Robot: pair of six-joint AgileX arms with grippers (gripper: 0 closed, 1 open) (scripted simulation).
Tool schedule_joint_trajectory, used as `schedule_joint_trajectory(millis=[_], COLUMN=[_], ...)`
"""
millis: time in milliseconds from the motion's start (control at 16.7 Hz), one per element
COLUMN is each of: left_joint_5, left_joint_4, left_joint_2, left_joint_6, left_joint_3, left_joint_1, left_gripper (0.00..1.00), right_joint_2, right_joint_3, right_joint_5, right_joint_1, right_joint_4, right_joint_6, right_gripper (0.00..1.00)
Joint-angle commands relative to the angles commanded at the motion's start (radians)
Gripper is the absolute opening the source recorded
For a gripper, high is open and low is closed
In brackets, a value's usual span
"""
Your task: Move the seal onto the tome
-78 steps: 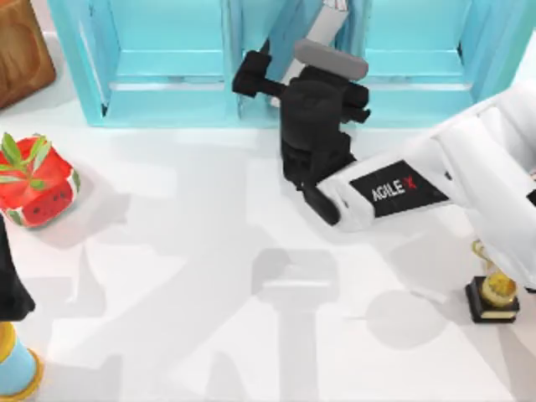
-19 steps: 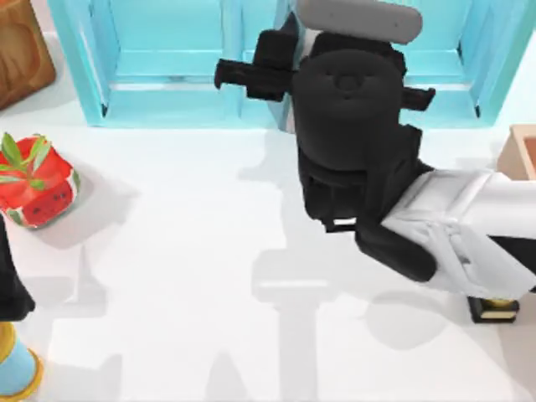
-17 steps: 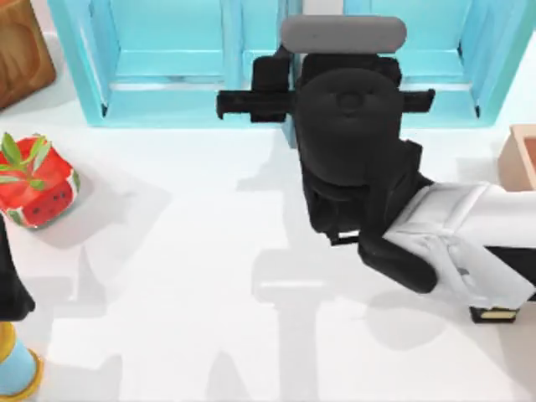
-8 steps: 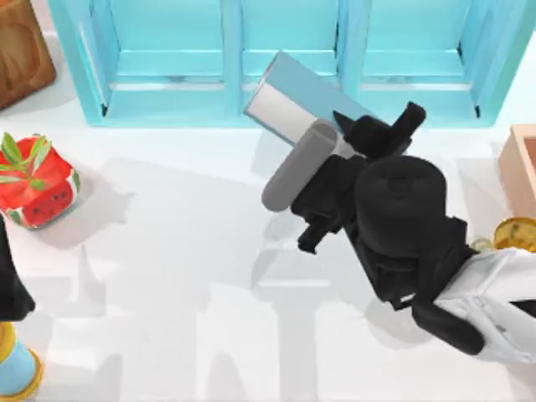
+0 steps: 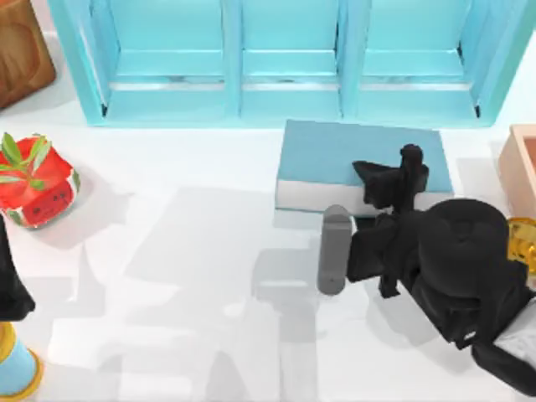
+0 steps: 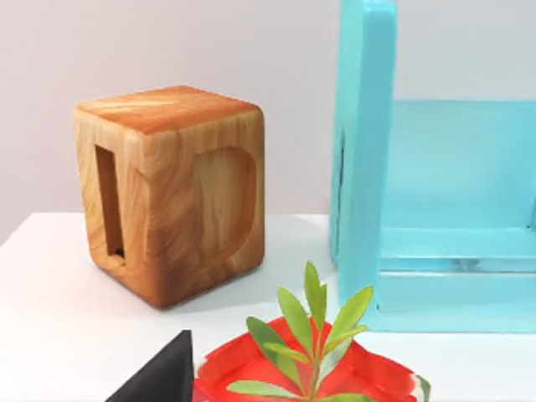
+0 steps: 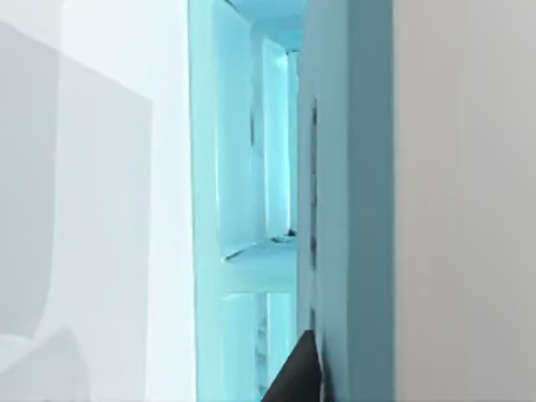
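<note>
The tome [image 5: 335, 155] is held up above the bench [image 5: 184, 276] just in front of the light-blue shelf [image 5: 176, 59]; it looks heavy, stiff and broad, best taken by its long edges. The right claw [image 5: 394, 180] reaches over its near right edge from a low, bent arm; it grips the tome. The left arm sits parked at far left

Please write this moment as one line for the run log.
right gripper over front edge of tome | tome held above table, before blue shelf | left arm parked at left
</note>
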Motion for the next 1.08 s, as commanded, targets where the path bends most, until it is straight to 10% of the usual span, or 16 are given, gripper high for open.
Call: schedule_joint_trajectory(millis=[1080], left_joint_5=[0.0], left_joint_4=[0.0], left_joint_2=[0.0], left_joint_6=[0.0], left_joint_3=[0.0], left_joint_1=[0.0], left_gripper=[1.0], right_joint_2=[-0.005], right_joint_3=[-0.032], right_joint_5=[-0.005], right_joint_1=[0.002], right_joint_4=[0.016], right_joint_6=[-0.021], right_gripper=[0.0])
